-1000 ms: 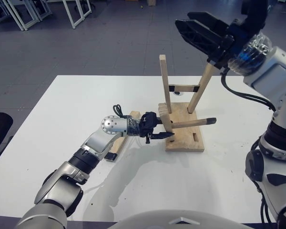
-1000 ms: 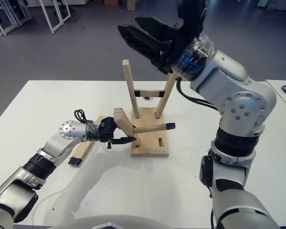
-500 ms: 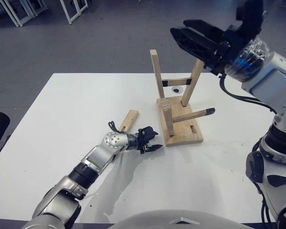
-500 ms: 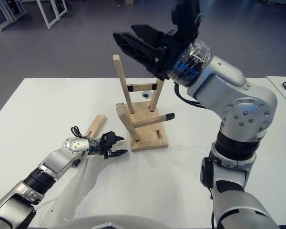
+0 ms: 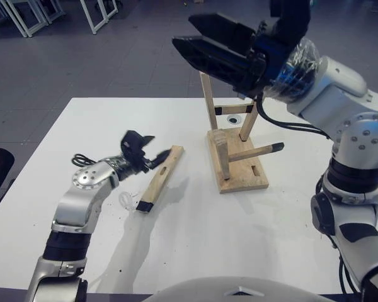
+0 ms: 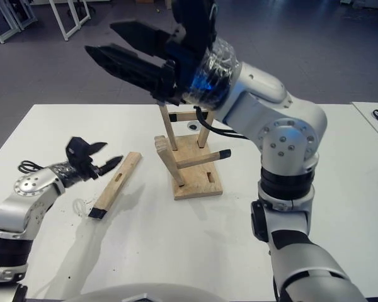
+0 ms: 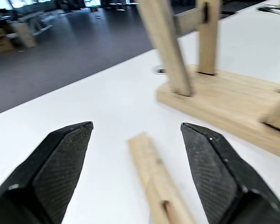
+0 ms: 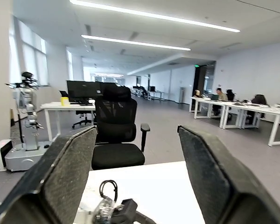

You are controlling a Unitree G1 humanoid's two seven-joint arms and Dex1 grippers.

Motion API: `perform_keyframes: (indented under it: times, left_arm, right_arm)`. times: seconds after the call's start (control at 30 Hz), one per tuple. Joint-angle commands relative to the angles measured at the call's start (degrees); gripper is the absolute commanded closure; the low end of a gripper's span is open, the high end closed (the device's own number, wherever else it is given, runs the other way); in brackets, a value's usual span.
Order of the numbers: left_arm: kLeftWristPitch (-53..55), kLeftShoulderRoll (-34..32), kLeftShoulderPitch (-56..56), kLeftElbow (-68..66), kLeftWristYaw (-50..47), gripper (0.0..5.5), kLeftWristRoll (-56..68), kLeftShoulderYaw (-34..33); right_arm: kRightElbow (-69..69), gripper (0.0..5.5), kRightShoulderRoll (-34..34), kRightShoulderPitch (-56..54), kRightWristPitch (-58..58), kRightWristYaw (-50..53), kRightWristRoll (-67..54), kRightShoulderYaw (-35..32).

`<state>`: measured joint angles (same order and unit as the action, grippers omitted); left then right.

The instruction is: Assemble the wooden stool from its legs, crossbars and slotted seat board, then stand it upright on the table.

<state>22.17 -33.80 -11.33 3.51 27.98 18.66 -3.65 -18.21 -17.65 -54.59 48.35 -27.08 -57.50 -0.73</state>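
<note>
The loose pale wooden leg with a black-capped end (image 5: 159, 178) lies flat on the white table (image 5: 239, 239), below and beyond the left gripper's (image 7: 136, 125) wide-spread jaws; the right gripper (image 5: 184, 31), equally wide, hangs high over the half-built wooden stool (image 5: 242, 179), farther off.

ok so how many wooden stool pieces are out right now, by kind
seat board: 1
legs: 4, three set in the board, one loose on the table
crossbars: 2
total: 7
</note>
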Motion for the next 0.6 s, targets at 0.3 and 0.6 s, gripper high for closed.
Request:
perform_keyframes:
  times: [0.3,0.6]
  left_arm:
    - [0.09,6.28,-0.50,-4.65,-4.35,2.02,-6.18,2.18]
    - [-0.06,6.77,3.54,-0.21,-3.28,2.02,-5.69,0.58]
  right_arm:
    - [4.32,2.33,-11.06,16.03,8.68,-10.43,15.29,23.24]
    - [-0.22,2.33,-0.78,6.89,7.43,2.79,-0.16,-2.52]
